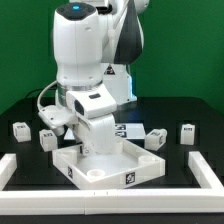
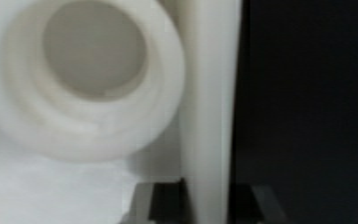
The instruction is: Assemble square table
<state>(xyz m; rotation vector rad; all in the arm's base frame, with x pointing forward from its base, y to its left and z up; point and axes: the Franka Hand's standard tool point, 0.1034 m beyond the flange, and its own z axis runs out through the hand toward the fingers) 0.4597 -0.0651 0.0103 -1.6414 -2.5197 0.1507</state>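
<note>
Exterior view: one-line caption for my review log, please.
Panda arm leans over the white square tabletop, loose block legs scattered either side.

Your exterior view is bright and evenly lit, seemingly from above. The white arm (image 1: 85, 50) shows mild glare on its upper shell, and shadows on the black table (image 1: 30, 152) are soft. The picture is coarse, so small tags are unreadable. Your wrist view is badly out of focus: the round socket (image 2: 96, 75) is a pale smear, and beside it everything sinks to near black.

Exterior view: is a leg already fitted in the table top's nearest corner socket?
No: that socket shows as an empty round hole, and the legs lie loose beyond the table top.
</note>
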